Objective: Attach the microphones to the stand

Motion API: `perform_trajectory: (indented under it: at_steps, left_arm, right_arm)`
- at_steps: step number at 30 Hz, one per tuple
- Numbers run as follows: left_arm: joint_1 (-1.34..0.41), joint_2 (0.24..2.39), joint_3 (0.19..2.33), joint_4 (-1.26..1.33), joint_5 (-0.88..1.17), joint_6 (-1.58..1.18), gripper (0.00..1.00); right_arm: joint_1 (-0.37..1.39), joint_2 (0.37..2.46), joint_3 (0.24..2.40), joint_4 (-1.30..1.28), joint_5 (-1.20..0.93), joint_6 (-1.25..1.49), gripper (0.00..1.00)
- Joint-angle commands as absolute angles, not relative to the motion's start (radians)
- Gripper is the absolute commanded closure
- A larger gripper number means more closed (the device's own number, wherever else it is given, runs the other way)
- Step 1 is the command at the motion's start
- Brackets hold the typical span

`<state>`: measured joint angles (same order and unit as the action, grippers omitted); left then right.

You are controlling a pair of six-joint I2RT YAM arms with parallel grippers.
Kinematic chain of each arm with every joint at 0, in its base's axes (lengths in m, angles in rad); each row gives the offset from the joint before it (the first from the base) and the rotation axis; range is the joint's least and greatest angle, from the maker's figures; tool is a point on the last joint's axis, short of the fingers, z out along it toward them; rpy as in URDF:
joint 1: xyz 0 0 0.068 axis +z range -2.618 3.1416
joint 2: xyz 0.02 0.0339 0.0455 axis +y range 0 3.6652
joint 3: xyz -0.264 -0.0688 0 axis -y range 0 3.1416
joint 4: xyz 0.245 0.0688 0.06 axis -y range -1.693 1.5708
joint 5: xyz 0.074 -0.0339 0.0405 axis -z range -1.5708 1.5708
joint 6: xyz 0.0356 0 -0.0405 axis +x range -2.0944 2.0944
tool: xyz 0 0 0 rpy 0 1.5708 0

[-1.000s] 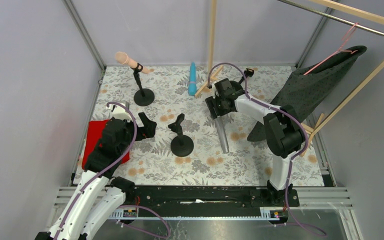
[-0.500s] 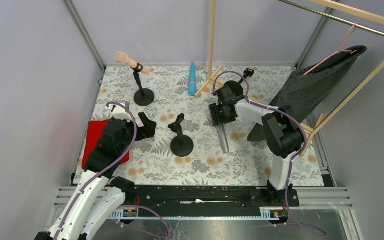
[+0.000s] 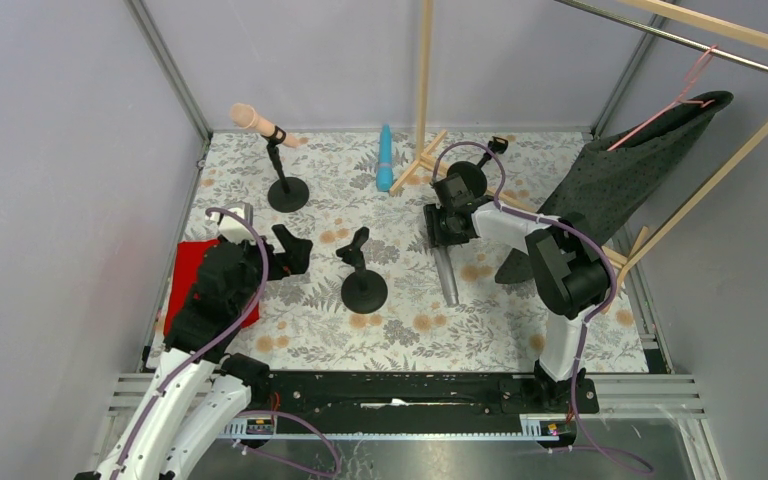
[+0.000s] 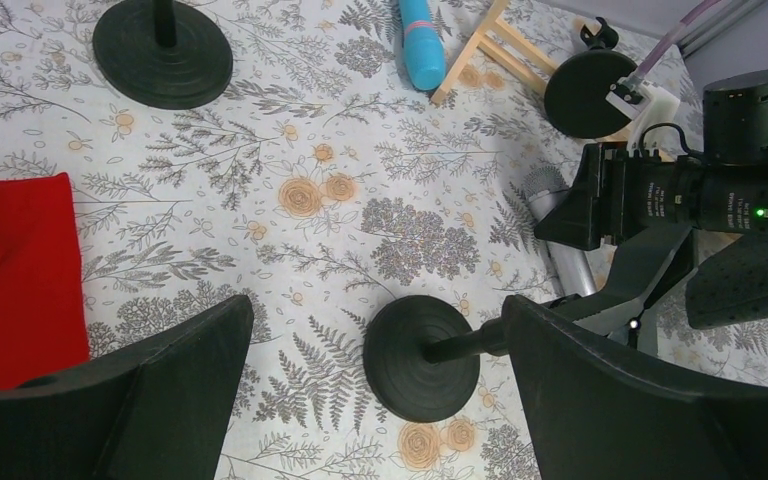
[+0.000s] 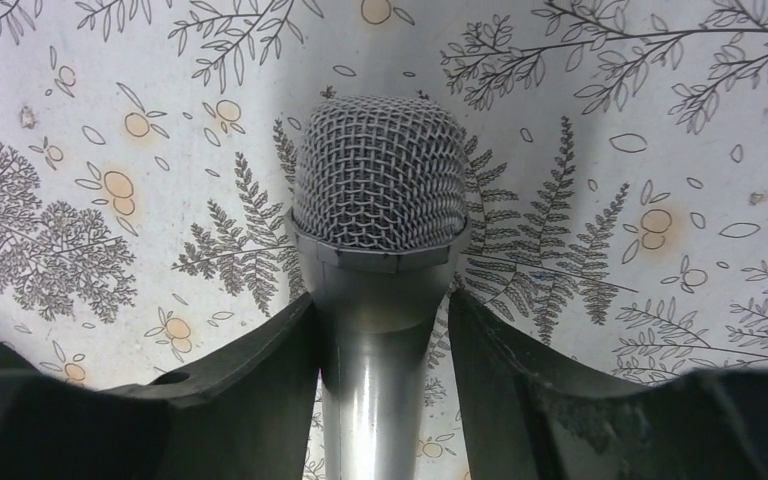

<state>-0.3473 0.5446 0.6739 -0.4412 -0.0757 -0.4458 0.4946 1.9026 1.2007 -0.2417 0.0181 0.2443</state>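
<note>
The silver-grey microphone [image 3: 447, 277] lies on the floral table. My right gripper [image 3: 446, 224] is down over its head end. In the right wrist view the fingers [image 5: 260, 370] close on its neck just below the mesh head [image 5: 378, 175]. The peach-pink microphone [image 3: 253, 119] sits clipped in the far-left stand [image 3: 287, 193]. The cyan-blue microphone [image 3: 385, 158] lies at the back. An empty stand [image 3: 364, 290] with its clip [image 3: 357, 245] is mid-table. My left gripper [image 3: 291, 250] is open and empty beside that stand, whose base [image 4: 422, 357] shows between the fingers.
A third stand base [image 3: 467, 178] sits just behind my right gripper. A red cloth [image 3: 187, 280] lies under my left arm. A wooden rack pole [image 3: 424, 70] and its foot [image 4: 485, 45] stand at the back. A dark cloth on a hanger [image 3: 640, 165] hangs at the right.
My right gripper has moved down onto the silver microphone's head end and narrowed around it. My left arm has shifted slightly; the microphone still lies flat.
</note>
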Motion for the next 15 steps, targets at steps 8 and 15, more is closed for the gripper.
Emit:
perform_trajectory:
  at_steps: [8, 15]
  left_arm:
    - [-0.344, 0.484, 0.647, -0.328, 0.009, -0.526, 0.01]
    - [-0.359, 0.399, 0.593, -0.318, 0.101, -0.557, 0.01]
  right_arm:
    - [0.492, 1.883, 1.178, -0.191, 0.065, 0.243, 0.67]
    - [0.492, 1.77, 1.105, -0.161, 0.06, 0.264, 0.97]
